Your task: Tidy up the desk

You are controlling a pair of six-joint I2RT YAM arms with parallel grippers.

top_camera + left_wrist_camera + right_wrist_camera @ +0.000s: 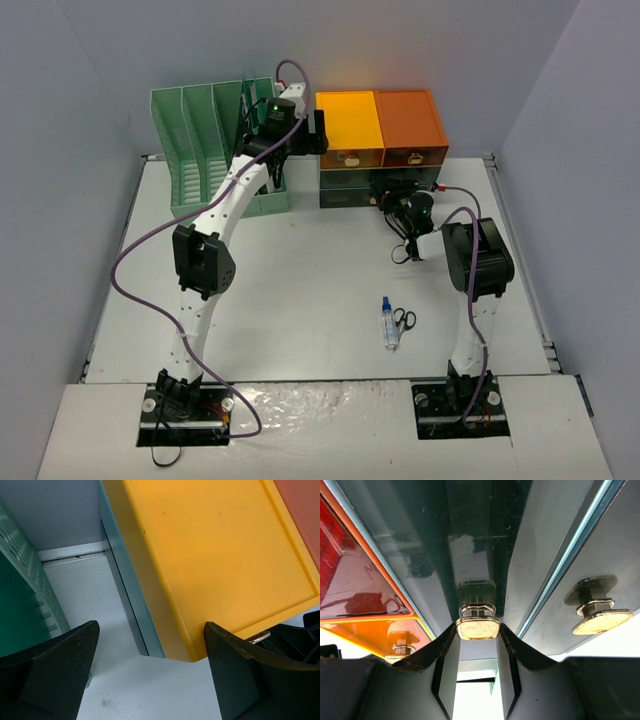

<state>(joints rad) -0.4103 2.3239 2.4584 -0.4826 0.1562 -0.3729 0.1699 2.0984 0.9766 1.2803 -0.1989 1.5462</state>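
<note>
From above, the right hand point(398, 203) blocks the dark lower drawers of the cabinet point(380, 125), so their fronts are hard to make out. The left arm crosses the right end of the green rack point(200, 140) and hides some of its slots.

Up close, I count three brass knobs. The middle knob point(477, 628) is pinched between the right hand's fingers point(447, 660), which press against both its sides. A second knob point(599, 615) sits off to that hand's right. A third knob point(400, 642) is half hidden behind its left finger.

The left hand point(150, 630) hangs spread wide with nothing in it. The cabinet's yellow corner is ahead of it and the rack is to its left.

The white worktop point(300, 280) lies beneath both hands. One bottle point(389, 323) and one pair of scissors point(404, 319) lie on it just beside each other, well behind the right hand near that arm's base.
</note>
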